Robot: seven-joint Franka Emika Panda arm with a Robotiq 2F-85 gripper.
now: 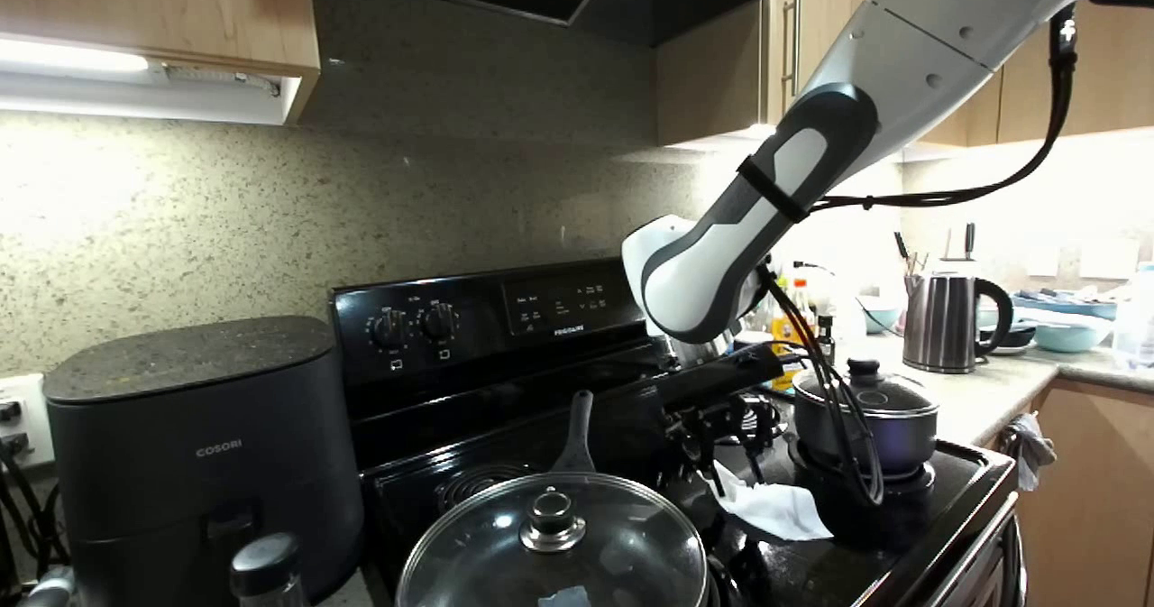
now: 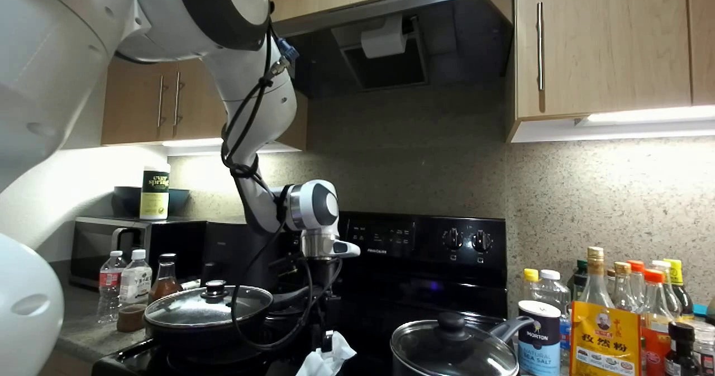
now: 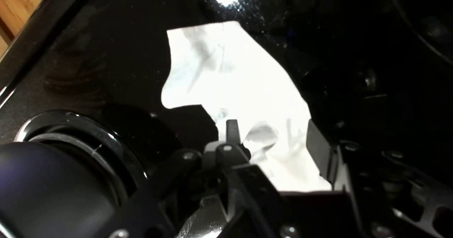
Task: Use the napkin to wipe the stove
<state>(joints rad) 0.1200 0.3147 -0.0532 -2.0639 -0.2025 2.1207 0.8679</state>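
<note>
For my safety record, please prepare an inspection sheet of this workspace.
Surface: stove glossy black, speckled near a bright glare in the wrist view; dirt or reflection, unclear.
Job's things: napkin white and creased; how much of it touches the stove, unclear.
Clutter: covered pot and covered pan on the stove.
Gripper: open, napkin seen in the gap.
Cables: loose loop hangs near the pot; contact unclear.
Surroundings: air fryer, kettle and bottles near the stove.

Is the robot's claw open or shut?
Open: in the wrist view, the gripper has its jaws clearly apart, with the napkin showing in the gap.
</note>
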